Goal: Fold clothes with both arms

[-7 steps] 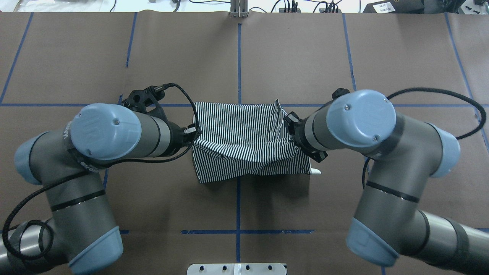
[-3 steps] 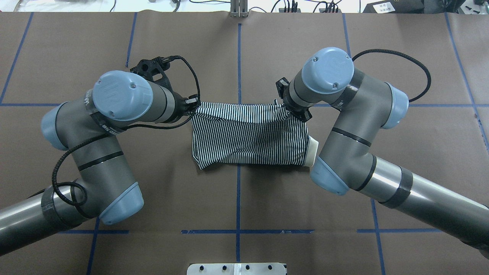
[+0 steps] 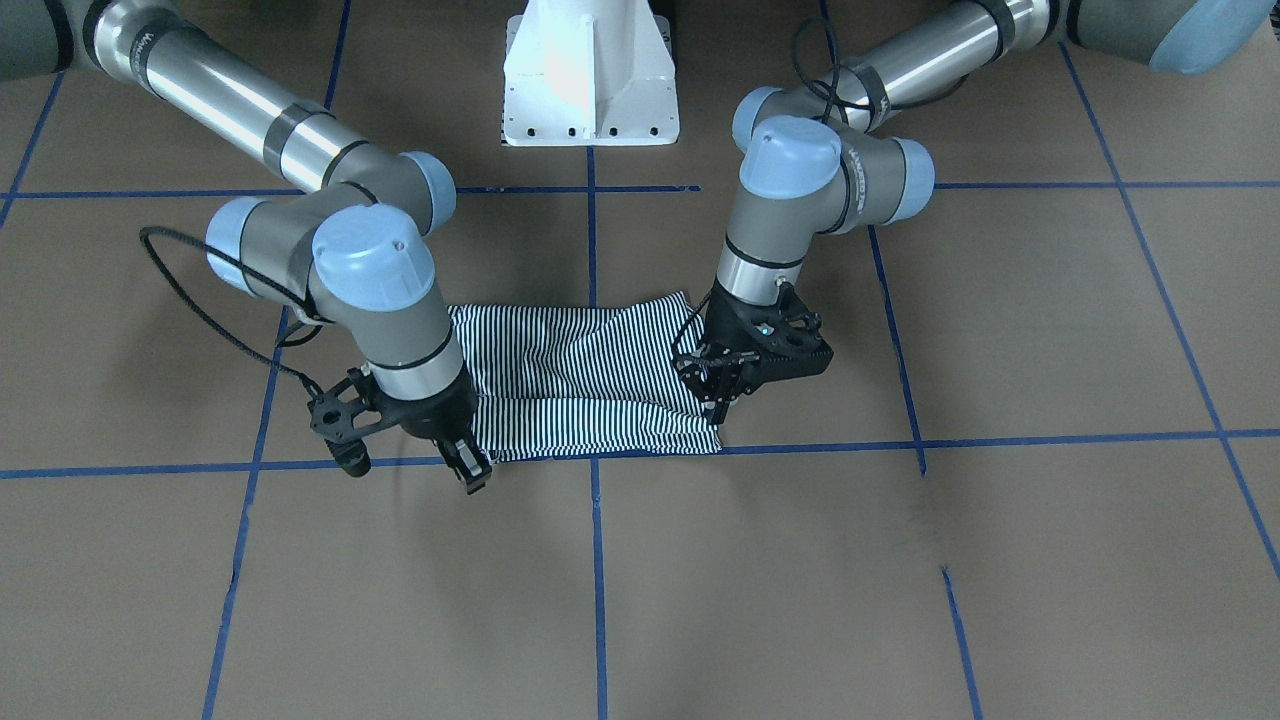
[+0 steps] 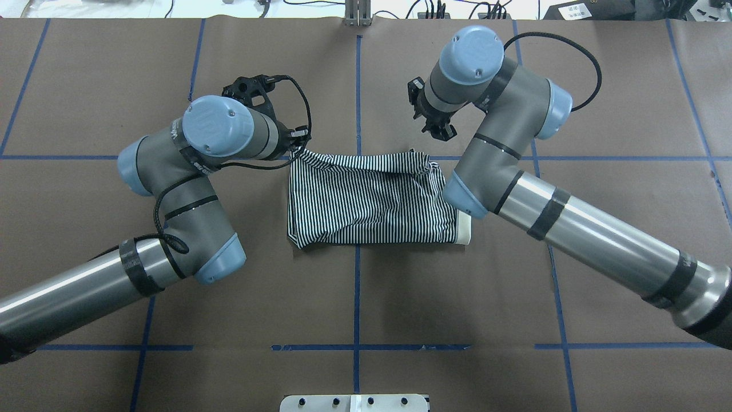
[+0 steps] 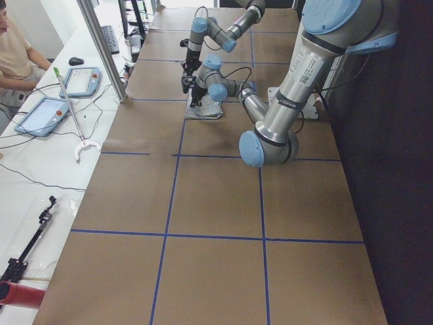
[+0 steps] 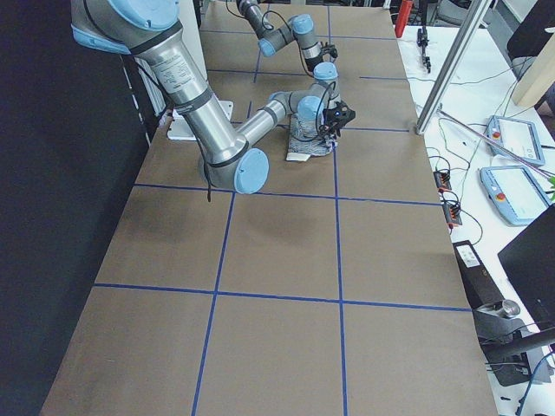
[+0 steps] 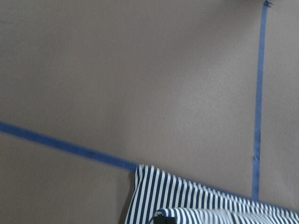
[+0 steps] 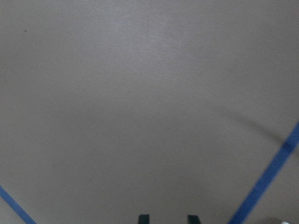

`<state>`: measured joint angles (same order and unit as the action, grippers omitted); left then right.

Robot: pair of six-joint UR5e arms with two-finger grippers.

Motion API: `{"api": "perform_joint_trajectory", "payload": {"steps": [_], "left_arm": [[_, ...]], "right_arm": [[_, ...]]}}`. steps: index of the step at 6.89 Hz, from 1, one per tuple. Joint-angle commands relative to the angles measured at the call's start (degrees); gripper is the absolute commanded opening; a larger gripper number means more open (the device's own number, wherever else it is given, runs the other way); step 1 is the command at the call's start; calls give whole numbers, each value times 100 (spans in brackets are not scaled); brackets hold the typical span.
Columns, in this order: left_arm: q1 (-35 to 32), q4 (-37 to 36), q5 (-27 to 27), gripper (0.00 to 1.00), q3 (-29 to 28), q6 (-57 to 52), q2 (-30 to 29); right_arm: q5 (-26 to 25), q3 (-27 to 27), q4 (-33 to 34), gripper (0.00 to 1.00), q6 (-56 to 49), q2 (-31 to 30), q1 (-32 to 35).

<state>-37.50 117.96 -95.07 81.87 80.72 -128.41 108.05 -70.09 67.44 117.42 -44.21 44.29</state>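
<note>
The striped polo shirt (image 4: 366, 197) lies folded in a rectangle at the table's middle, and its cream collar (image 4: 466, 229) peeks out at the right end. It also shows in the front view (image 3: 580, 380). My left gripper (image 4: 298, 144) is shut on the shirt's far left corner, which is lifted slightly; the left wrist view shows striped cloth (image 7: 210, 205) at the fingers. My right gripper (image 3: 470, 468) is open and empty, just past the shirt's far right corner. The right wrist view shows its fingertips (image 8: 144, 218) apart over bare table.
The brown table top (image 4: 514, 86) carries a grid of blue tape lines (image 4: 357, 86). The white pedestal base (image 3: 590, 90) stands at the robot's edge. A side bench with tablets (image 5: 40, 115) and a person lies beyond the table's far edge.
Both arms swung away from the robot and carried the shirt's edge over to its far side. The right gripper let go and moved past the far edge; the left still holds its corner.
</note>
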Motion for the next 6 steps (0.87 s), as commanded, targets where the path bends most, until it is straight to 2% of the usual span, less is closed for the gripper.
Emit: {"api": "perform_joint_trajectory", "payload": {"steps": [1,2,3,4,5,6], "left_arm": [[-389,386,-64,20,-304,-478,-114],[-381,342,-612,20,-85,-435,-132],[-337,298,-1140,0,-22,-147,-141],[-76,272,-1154,0,-30,-83,-149],[58,280,-1172,0,-30,-109,-176],[207,280,-1163,0,-74,-127,-193]], "right_arm": [[629,585,-293,100,-483,308,509],[647,376,-249,100,-475,282,510],[682,-279,-110,100,-457,-49,441],[683,-956,179,93,-457,-375,335],[683,-1502,478,10,-457,-526,213],[500,-2073,585,0,-509,-928,-406]]}}
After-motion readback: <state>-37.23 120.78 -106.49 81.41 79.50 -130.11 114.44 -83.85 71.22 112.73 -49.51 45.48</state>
